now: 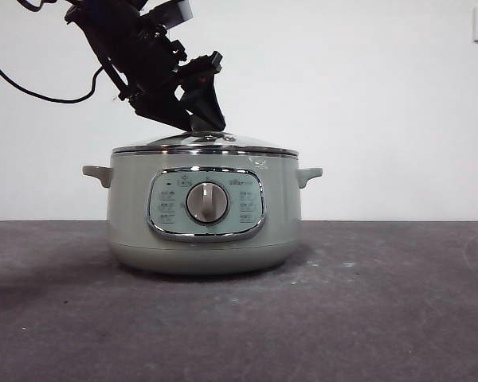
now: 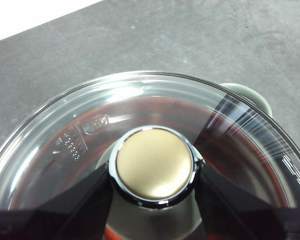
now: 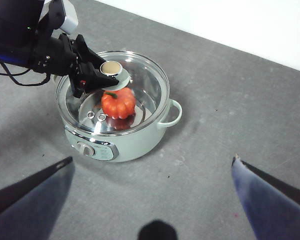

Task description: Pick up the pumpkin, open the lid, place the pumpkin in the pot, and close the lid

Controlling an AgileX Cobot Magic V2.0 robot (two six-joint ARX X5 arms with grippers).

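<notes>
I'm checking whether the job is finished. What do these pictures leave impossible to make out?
- Pumpkin: hidden by the pot wall in the front view; only an orange blur under the lid in the left wrist view.
- Left gripper: whether its jaws press the knob or merely flank it.
- Panel markings: too small to read.
</notes>
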